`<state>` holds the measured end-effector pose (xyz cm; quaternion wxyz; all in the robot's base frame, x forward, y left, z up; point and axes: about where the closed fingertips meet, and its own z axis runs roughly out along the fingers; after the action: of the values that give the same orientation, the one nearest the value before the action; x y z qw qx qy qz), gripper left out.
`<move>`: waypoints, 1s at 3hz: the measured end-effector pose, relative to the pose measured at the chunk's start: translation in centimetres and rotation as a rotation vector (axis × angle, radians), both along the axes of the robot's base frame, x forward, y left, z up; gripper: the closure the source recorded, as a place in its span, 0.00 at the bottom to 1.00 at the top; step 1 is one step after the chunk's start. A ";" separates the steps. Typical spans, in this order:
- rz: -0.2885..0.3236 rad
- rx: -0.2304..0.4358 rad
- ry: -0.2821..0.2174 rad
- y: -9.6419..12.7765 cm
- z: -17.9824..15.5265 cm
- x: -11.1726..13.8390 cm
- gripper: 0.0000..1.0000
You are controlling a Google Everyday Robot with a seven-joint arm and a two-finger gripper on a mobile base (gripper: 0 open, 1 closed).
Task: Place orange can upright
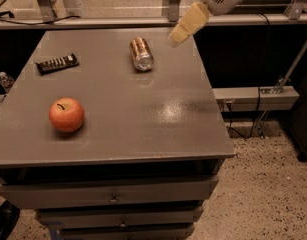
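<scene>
The orange can lies on its side on the grey table, at the back middle, with its silver end facing the front. My gripper, pale yellow on a white arm, hangs above the table's back right corner. It is to the right of the can and apart from it, holding nothing that I can see.
A round orange-red apple sits at the front left. A dark snack bar lies at the back left. The table's right edge drops to a speckled floor with cables. A metal rail runs behind the table, and drawers sit below its top.
</scene>
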<state>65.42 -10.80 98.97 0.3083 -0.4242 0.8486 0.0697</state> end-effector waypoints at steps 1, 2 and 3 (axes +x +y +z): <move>-0.142 0.034 0.010 1.6 -1.3 3.6 0.00; -0.289 0.063 0.005 2.4 -1.9 6.7 0.00; -0.440 0.072 0.021 3.1 -2.4 9.5 0.00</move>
<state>74.93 -7.74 96.56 0.3221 -0.2167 0.9209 0.0354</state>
